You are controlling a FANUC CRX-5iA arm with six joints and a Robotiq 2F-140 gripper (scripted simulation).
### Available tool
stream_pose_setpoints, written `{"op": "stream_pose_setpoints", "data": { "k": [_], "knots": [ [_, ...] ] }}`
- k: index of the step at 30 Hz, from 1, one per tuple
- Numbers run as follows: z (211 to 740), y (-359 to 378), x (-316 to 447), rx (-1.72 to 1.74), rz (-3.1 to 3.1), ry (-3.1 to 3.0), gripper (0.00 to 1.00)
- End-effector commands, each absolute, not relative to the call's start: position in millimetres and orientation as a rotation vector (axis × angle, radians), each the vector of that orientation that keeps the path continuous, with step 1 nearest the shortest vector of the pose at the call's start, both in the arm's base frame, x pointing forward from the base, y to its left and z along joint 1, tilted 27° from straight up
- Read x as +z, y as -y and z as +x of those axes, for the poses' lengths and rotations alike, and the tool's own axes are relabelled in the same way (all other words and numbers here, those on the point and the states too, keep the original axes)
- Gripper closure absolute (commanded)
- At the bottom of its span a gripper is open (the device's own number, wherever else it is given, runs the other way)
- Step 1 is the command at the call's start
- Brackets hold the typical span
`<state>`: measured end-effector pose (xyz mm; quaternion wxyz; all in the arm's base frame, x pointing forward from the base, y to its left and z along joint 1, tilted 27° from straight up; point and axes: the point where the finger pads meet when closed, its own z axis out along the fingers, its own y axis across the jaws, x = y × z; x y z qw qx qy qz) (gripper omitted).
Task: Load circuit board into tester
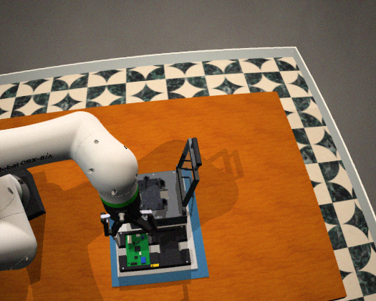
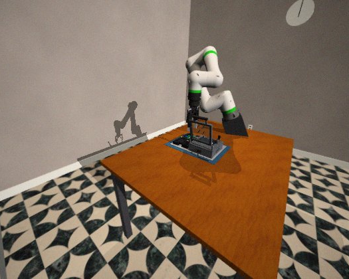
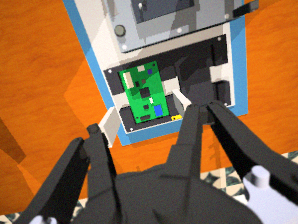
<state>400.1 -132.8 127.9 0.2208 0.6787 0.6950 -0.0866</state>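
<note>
The gripper hangs above the tray, fingers spread and holding nothing (pickup step); next it must descend astride the circuit board.

Green circuit board in black tray; blue mat on orange wooden desk; black-and-cream star-tiled floor; grey tester.

In the top view the arm hides the tester's left part; the pincer covers the circuit board's far end.
</note>
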Motion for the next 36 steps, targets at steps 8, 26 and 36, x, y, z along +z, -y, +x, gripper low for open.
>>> {"op": "stream_pose_setpoints", "data": {
  "k": [8,26,36],
  "knots": [
    [401.8,136.0,121.1,-0.239,1.876,-1.921,0.42],
    [403.8,140.4,111.7,-0.239,1.876,-1.921,0.42],
    [404.2,141.4,109.6,-0.239,1.876,-1.921,0.42]
  ]
}}
